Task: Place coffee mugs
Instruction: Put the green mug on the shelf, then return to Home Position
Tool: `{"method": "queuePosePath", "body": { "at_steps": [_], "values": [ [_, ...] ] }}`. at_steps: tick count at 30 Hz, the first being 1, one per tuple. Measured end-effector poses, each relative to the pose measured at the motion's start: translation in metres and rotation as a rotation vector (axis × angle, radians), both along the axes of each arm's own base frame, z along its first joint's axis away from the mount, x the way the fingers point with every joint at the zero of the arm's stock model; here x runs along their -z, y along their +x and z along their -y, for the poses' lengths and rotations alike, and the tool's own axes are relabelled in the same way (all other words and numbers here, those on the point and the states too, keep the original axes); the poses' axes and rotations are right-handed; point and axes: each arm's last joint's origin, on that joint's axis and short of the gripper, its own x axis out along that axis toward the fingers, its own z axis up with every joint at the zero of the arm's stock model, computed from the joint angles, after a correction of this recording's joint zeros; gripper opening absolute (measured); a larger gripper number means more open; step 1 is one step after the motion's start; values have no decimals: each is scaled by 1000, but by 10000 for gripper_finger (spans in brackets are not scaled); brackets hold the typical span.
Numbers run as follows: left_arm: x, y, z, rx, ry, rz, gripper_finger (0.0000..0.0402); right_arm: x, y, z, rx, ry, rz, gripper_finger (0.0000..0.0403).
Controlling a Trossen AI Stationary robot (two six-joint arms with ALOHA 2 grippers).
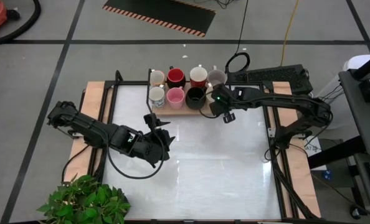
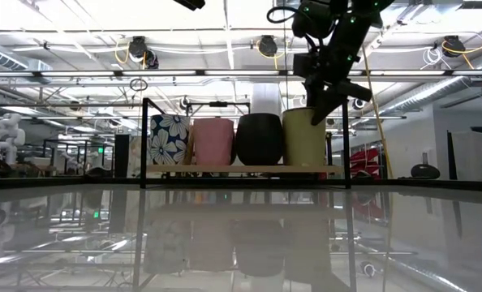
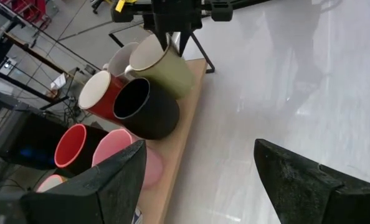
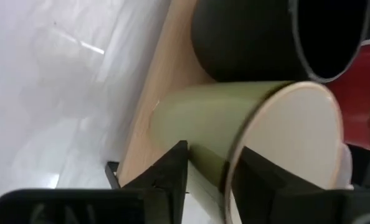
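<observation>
Here the right gripper (image 4: pixel 213 168) fingers straddle the olive mug's (image 4: pixel 235 124) rim at four o'clock; left gripper (image 1: pixel 163 127) fingers spread open.

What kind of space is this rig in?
Probably a robotics lab or industrial workshop: hazard-striped mat on a taped concrete floor, exposed ceiling ducts and racks behind, a keyboard beside the framed white table.

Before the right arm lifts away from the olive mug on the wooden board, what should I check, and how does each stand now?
1. Olive mug upright on wooden board: ok.
2. Right gripper fingers clear of its rim: not ok, they straddle it.
3. Fully released: cannot tell.
4. Gap to black mug: cannot tell, very close.
5. Left gripper away from the mugs, open: ok.
</observation>
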Motion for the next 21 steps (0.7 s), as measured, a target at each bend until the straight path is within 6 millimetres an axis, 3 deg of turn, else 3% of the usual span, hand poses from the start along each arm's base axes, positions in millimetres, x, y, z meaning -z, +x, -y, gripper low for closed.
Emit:
{"method": "queuePosePath", "body": {
  "at_steps": [6, 14, 21],
  "values": [
    [0, 0, 0, 0, 0, 0, 301, -15, -7, -6, -1, -14, 59, 115],
    [0, 2, -7, -21, 5, -4, 301, -52, -29, -27, 79, 24, 274, 123],
    [26, 7, -20, 0, 60, -8, 288, -74, -47, -42, 180, 213, 475, 122]
  ]
}}
